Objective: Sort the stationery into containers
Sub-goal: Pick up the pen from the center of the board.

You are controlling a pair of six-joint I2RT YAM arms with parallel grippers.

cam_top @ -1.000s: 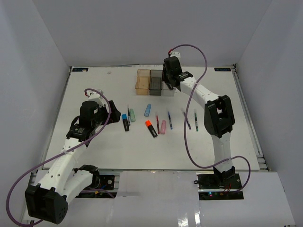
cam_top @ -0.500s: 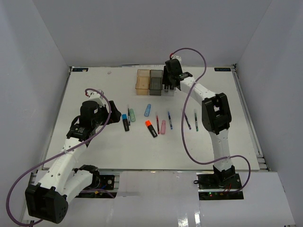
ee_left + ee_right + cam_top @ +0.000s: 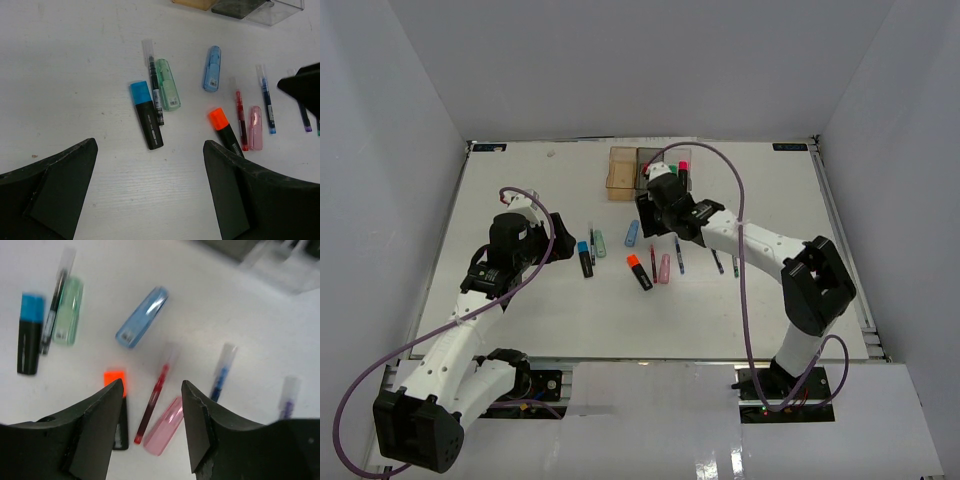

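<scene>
The stationery lies loose mid-table: a blue-capped black highlighter [image 3: 585,258], a mint highlighter [image 3: 600,244], a pastel blue one [image 3: 632,233], an orange-capped black one [image 3: 639,272], a red pen [image 3: 653,262], a pink highlighter [image 3: 665,268] and a blue pen [image 3: 679,255]. The amber bin [image 3: 621,170], grey bin [image 3: 648,160] and clear bin [image 3: 680,182] stand at the back; pink and green caps stick out of the clear one. My right gripper [image 3: 151,390] is open above the red pen [image 3: 152,397] and pink highlighter [image 3: 165,425]. My left gripper [image 3: 150,185] is open and empty, short of the blue-capped highlighter [image 3: 146,115].
A purple pen [image 3: 716,258] and a green pen [image 3: 734,262] lie to the right of the group. A thin dark pen [image 3: 154,82] lies against the mint highlighter [image 3: 167,91]. White walls stand round the table on three sides.
My right arm has swung from over the clear bin back toward the near side and now hovers over the loose items. The left arm has not moved.
</scene>
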